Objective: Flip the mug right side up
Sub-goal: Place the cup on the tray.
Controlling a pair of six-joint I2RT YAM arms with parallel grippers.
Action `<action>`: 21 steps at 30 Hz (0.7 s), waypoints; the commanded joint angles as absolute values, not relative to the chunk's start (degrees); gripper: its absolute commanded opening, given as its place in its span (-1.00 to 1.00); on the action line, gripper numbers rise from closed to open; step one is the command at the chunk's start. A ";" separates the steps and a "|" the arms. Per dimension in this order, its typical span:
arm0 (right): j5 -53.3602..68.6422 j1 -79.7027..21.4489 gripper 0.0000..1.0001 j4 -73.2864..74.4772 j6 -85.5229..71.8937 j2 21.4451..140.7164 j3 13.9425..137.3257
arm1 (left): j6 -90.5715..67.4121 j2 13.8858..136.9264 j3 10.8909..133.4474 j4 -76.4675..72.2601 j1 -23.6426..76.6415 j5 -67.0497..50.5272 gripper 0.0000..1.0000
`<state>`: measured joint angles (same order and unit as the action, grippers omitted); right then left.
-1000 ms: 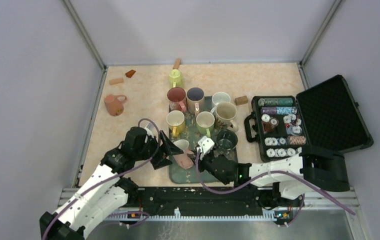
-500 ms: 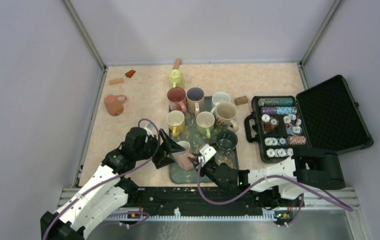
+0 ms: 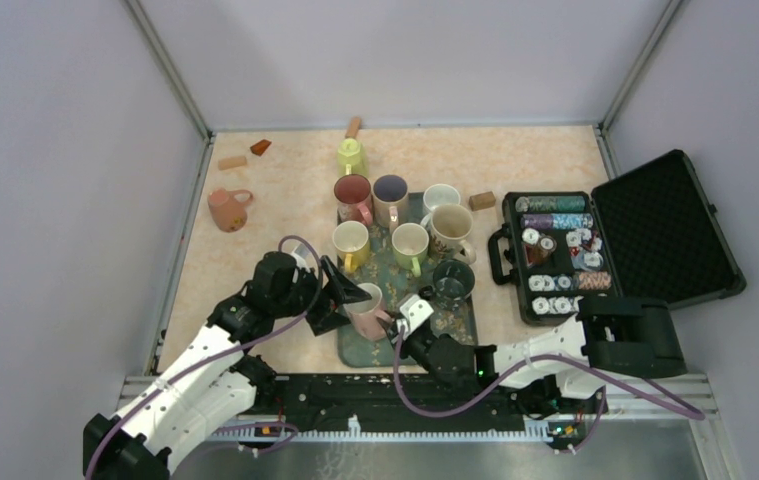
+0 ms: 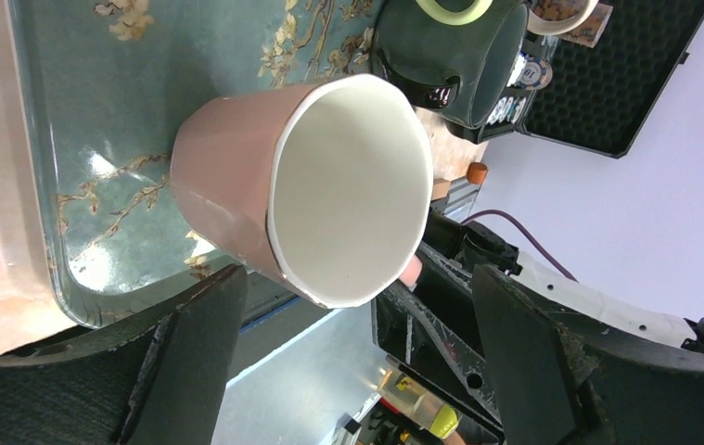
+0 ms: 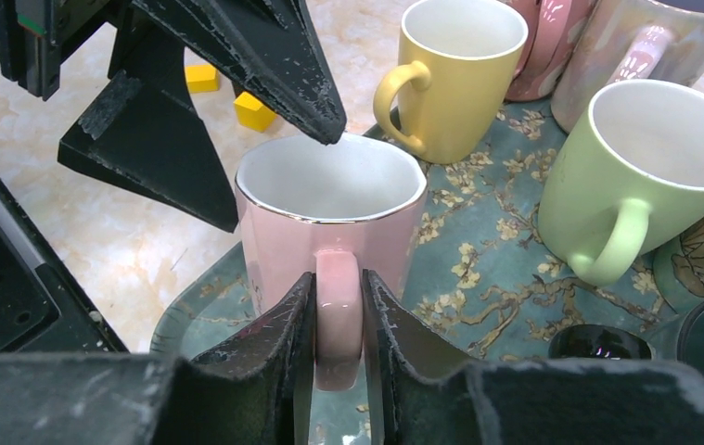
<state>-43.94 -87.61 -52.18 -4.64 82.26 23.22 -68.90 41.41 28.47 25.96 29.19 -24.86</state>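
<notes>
The pink mug [image 3: 367, 308] is held tilted above the near left of the teal flowered tray [image 3: 363, 351]. My right gripper [image 3: 402, 322] is shut on its handle [image 5: 339, 320], one finger on each side. In the right wrist view the mug [image 5: 329, 218] shows its white inside. My left gripper [image 3: 343, 300] is open at the mug's left side and holds nothing. One of its fingers [image 5: 264, 60] reaches to the far rim. In the left wrist view the mug [image 4: 329, 185] sits between and ahead of the spread fingers [image 4: 190, 357].
Several upright mugs fill the tray: yellow [image 3: 351, 243], light green [image 3: 410, 243], dark [image 3: 452, 280] and more behind. Another pink mug [image 3: 226, 210] lies on the table at the left. An open case of poker chips [image 3: 595, 250] is on the right. Small wooden blocks [image 3: 232, 162] lie at the back.
The pink mug has turned closer to upright but is still tilted, held by its handle. My right gripper has drawn back toward the near edge. My left gripper has stayed open beside the mug.
</notes>
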 commanded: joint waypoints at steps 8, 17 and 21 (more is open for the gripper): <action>-45.31 -89.68 -0.36 -50.70 -6.49 82.52 23.25 | -68.99 41.84 28.61 23.24 28.92 -25.74 0.94; -45.08 -89.58 -0.14 -45.53 -8.21 82.00 24.26 | -69.65 42.09 27.37 22.33 28.96 -26.72 0.96; -45.05 -89.64 0.04 -42.08 -9.85 82.19 25.62 | -70.01 41.97 26.87 21.86 28.98 -27.15 0.96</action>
<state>-44.53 -89.12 -45.21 -7.60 82.26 23.31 -69.17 41.91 27.51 25.10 29.19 -26.00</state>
